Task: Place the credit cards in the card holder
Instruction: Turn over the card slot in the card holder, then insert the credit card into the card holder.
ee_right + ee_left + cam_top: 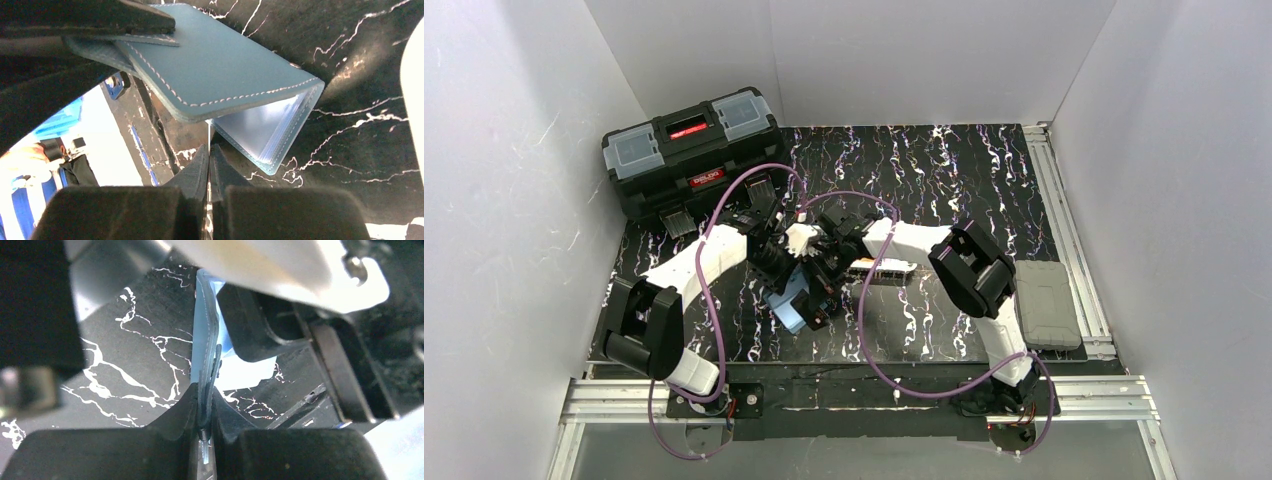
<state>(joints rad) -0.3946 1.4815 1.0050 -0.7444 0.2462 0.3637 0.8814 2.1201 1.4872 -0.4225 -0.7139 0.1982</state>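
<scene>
Your left gripper (pixel 204 407) is clamped on the card holder (pixel 206 347). In the left wrist view the teal cover stands on edge up the middle of the frame, and both fingers press its lower end from either side.

Your right gripper (pixel 208 155) has its fingertips pressed together at the lower centre of the right wrist view. A thin pale line rises from between them to the underside of the holder. You cannot tell from here whether that is a card or one of the sleeves.

In that same view the holder hangs open like a booklet across the upper half of the frame. Its stitched cover is on top, and the clear sleeves (pixel 260 130) fan out at centre right.

From above, the holder sits left of the middle of the marbled black table (pixel 964 180), near the front edge, where the two wrists meet. Just right of it, under the right arm, lie an orange sliver and a pale strip that look like the credit cards (pixel 886 267), though they are too small to be sure. A black toolbox (pixel 689 150) stands at upper left, and a grey case (pixel 1046 303) lies at the right edge.
</scene>
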